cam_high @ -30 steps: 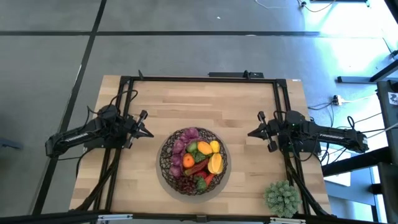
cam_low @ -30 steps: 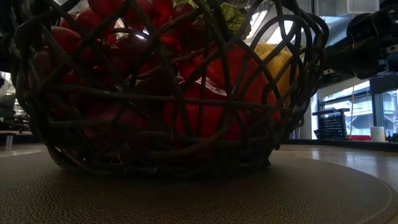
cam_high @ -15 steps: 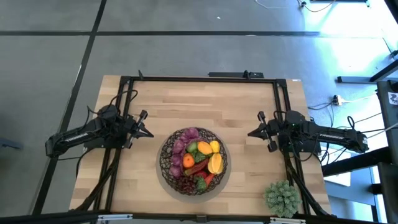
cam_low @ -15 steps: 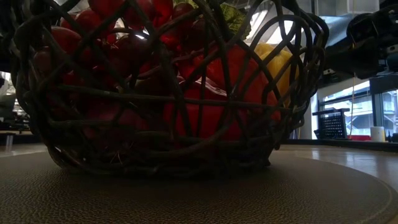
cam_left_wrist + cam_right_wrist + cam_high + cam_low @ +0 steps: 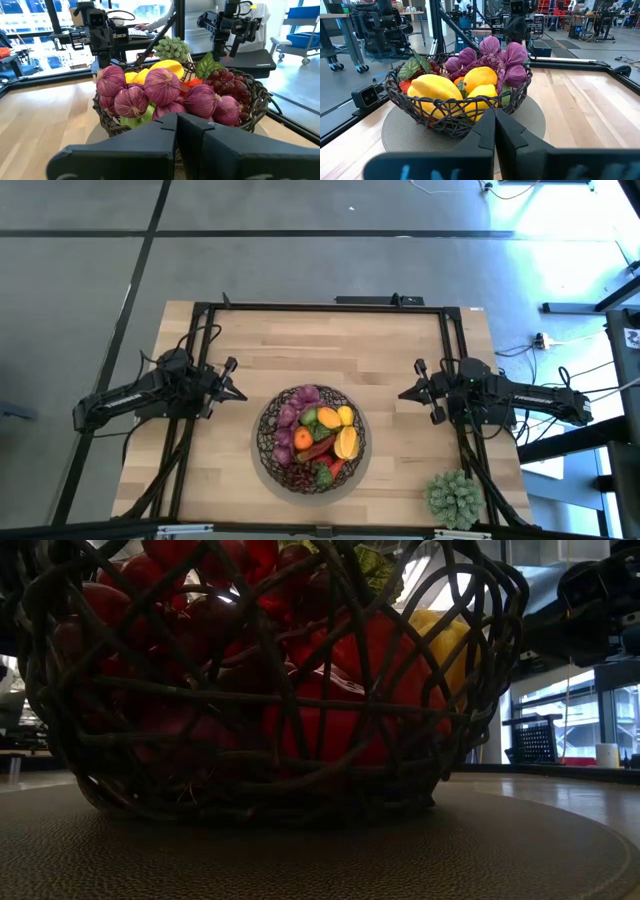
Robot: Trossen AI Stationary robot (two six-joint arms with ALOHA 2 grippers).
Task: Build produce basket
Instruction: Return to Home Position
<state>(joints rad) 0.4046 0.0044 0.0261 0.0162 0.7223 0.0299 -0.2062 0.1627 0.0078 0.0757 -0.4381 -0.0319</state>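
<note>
The produce [image 5: 318, 435] lies in the basket [image 5: 263, 442], between the left gripper [image 5: 238, 394] and right gripper [image 5: 403, 395].

Pale wood bench [image 5: 380, 340], black frame rail [image 5: 320, 307] along edges. Round grey mat [image 5: 400, 860] at centre. Pale green spiky ball plant [image 5: 453, 497] at right-hand corner, well apart from mat. Grey floor [image 5: 80, 270] around.

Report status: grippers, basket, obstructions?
Left gripper shut, empty, left of wire basket. Right gripper shut, empty, opposite side. Basket holds produce. Spiky plant clear of both.
</note>
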